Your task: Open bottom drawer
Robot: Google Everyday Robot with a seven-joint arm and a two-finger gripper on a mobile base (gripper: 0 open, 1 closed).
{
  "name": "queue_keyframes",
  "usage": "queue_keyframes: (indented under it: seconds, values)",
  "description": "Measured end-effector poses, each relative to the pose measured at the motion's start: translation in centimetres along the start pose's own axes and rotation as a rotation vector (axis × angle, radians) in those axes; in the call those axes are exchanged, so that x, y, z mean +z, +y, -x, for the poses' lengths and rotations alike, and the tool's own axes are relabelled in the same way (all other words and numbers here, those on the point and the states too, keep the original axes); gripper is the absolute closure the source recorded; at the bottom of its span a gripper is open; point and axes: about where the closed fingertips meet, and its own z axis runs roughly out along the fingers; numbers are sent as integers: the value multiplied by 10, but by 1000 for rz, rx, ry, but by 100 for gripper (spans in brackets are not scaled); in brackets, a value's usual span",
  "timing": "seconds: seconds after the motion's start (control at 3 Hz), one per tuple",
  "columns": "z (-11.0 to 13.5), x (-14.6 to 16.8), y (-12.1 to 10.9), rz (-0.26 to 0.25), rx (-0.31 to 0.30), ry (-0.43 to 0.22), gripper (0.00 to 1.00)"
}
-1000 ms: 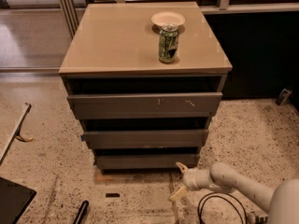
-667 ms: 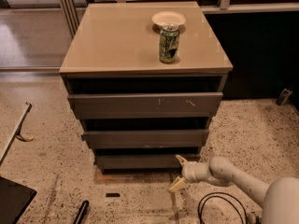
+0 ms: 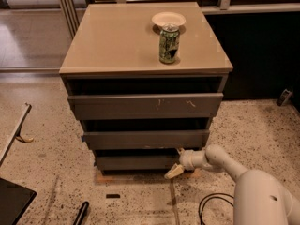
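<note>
Camera view: grey cabinet (image 3: 117,41) at frame centre, seen from above and in front. Drawer fronts: 3, stacked. The top drawer (image 3: 140,106) is the widest and has whitish scratches. The middle drawer (image 3: 145,138) has a blue bit at its 9 o'clock end. The bottom drawer (image 3: 136,162) is plain, has no handle, and sits at 6 o'clock from frame centre, just above the floor. It is set back furthest of the three and looks shut.

Gripper (image 3: 172,162): 1, at 5 o'clock from centre, at the 3 o'clock end of the bottom drawer. The arm (image 3: 225,163) comes in from the lower right corner. The jaws look apart, one cream finger above the front's top edge and one below it, near the floor. Whether either finger touches the front is hard to tell from this angle.

Handling, as a judgement: the front is rigid and smooth with nothing to hook, so it will be slippery to pinch on its face. The best hold is the top lip in the dark gap above it, near that 3 o'clock end. It probably runs on slides and is light if empty. The pull should go straight out toward 6 o'clock, since an off-centre pull may rack it.

On the cabinet top: 1 green can (image 3: 168,43) at 12 o'clock, upright. 1 white bowl (image 3: 168,19) sits just behind it. Floor: 1 dark cable (image 3: 206,205) at 5 o'clock.
</note>
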Motion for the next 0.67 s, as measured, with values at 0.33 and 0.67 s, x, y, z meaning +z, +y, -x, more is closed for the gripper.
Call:
queue_keyframes:
  seconds: [0.33, 0.67]
  values:
    - [0, 14, -25, 0, 11, -6, 0]
    - [-1, 15, -25, 2, 13, -6, 0]
